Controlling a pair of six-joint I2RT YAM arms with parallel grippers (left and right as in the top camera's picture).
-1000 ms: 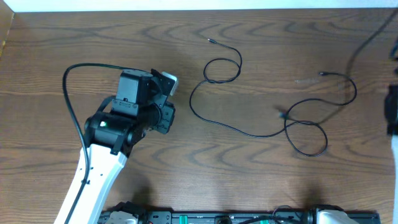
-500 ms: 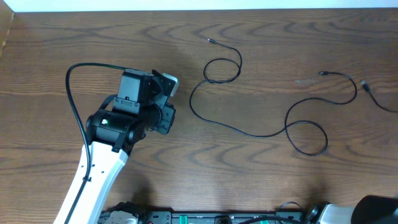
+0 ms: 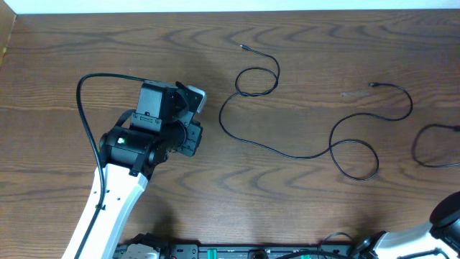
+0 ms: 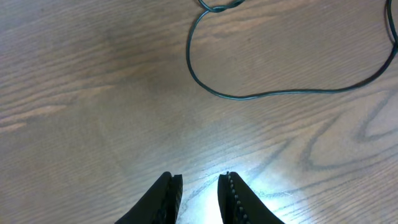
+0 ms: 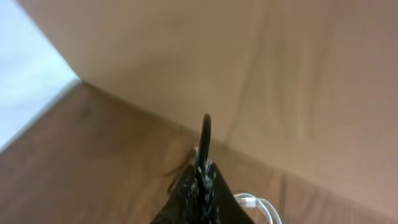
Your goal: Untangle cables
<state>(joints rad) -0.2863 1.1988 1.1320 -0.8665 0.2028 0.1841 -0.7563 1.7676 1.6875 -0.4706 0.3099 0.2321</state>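
Now second cable (image 3: 417,147) lies apart from long cable (image 3: 287,152); untangling looks done. Fingers: right gripper (image 5: 204,168) pressed together, left gripper (image 4: 200,179) slightly spread, empty.

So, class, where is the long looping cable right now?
Overhead, the long looping cable sprawls across the middle of the table, right of the left gripper, not touching it.

Wood-grain table (image 3: 72,43); on it 1 long looped black cable (image 3: 309,156) mid-table; 1 curved cable (image 3: 415,144) at right edge.

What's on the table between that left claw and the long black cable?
Nothing: bare wood separates the left gripper from the cable, clearest in the left wrist view.
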